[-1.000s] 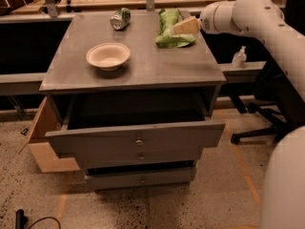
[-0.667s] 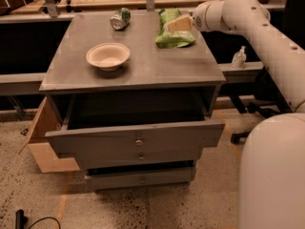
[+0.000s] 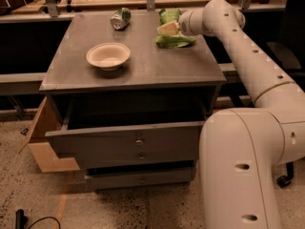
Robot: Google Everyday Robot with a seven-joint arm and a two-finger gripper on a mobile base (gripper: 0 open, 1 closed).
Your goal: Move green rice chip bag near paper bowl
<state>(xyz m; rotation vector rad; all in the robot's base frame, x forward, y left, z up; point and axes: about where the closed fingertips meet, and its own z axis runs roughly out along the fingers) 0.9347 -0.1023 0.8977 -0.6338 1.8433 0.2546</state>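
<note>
- Reaching in from 3 o'clock, white arm (image 3: 248,56) extends over grey cabinet (image 3: 143,73); top drawer (image 3: 128,140) stands open.
- Green rice chip bag (image 3: 175,41) lies at cabinet top's 1 o'clock corner; gripper (image 3: 169,28) rests against it, grip state cannot be told.
- Paper bowl (image 3: 108,56) sits at bag's 8 o'clock, well apart.
- Crushed can (image 3: 120,19) lies at 11 o'clock.

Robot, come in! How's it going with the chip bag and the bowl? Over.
Gripper at the green rice chip bag, back right of the cabinet top. Bag apart from the paper bowl, at left. Crushed can at the back, off the path.
</note>
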